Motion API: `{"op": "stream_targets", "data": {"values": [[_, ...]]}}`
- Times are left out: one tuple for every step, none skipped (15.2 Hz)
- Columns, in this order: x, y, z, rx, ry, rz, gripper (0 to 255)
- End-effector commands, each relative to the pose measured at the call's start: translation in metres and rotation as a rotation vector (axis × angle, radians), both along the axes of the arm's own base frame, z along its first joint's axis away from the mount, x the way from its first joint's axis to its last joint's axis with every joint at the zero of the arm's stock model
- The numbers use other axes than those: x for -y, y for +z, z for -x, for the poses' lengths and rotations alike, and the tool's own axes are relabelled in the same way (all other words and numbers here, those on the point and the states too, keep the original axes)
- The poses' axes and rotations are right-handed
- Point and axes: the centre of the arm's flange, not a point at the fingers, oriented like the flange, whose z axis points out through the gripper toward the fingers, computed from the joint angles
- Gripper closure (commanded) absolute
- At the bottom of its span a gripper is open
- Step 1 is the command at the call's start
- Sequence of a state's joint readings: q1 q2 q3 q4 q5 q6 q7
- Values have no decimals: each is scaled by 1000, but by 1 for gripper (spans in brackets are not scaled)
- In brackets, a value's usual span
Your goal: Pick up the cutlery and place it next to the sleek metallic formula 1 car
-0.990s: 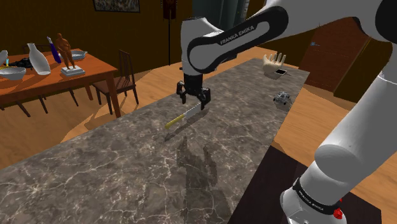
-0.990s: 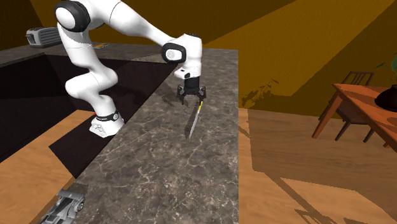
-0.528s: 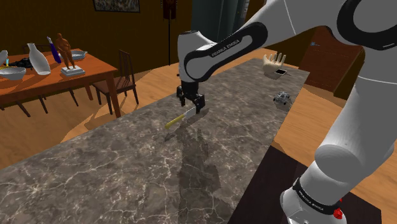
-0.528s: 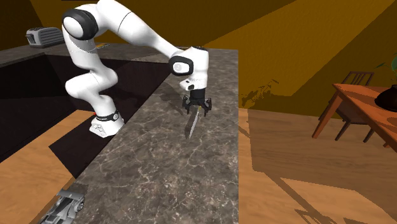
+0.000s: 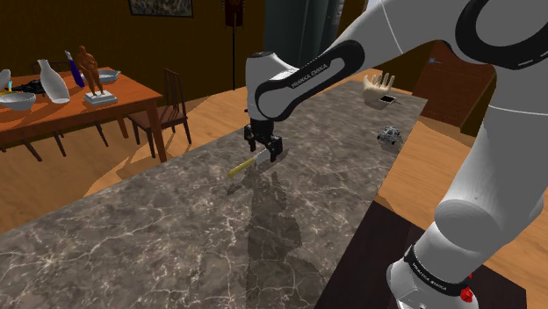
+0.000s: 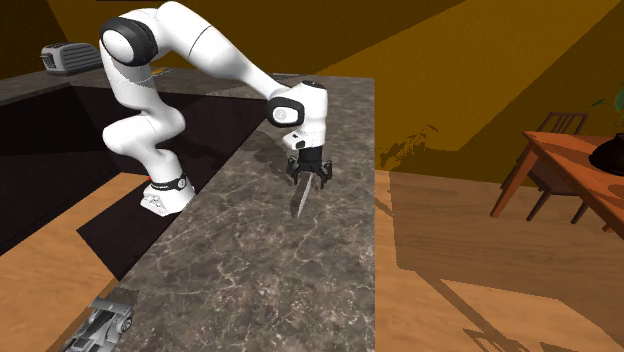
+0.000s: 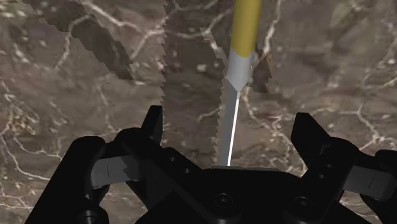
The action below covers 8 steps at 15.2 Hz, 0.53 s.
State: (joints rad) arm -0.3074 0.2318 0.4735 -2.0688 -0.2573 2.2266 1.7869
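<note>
The black tool [image 5: 264,147] hangs low over the dark marbled tabletop [image 5: 176,237], at the blade end of a yellow-handled knife [image 5: 241,165] lying flat near the tabletop's middle; a small silver car [image 5: 389,135] sits by the stand-side long edge, well apart.

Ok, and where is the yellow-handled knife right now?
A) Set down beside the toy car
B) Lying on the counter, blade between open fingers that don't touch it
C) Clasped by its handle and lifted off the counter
B: in the wrist view the gripper has its fingers standing well apart on either side of the knife, whose blade lies untouched on the marble counter.
</note>
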Motion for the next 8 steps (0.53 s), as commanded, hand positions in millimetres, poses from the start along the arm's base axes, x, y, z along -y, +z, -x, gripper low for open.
{"op": "stream_targets", "data": {"values": [[0, 0, 0, 0, 0, 0, 0], [0, 0, 0, 0, 0, 0, 0], [0, 0, 0, 0, 0, 0, 0], [0, 0, 0, 0, 0, 0, 255], [0, 0, 0, 0, 0, 0, 255], [0, 0, 0, 0, 0, 0, 255], [0, 0, 0, 0, 0, 0, 255], [0, 0, 0, 0, 0, 0, 255]]}}
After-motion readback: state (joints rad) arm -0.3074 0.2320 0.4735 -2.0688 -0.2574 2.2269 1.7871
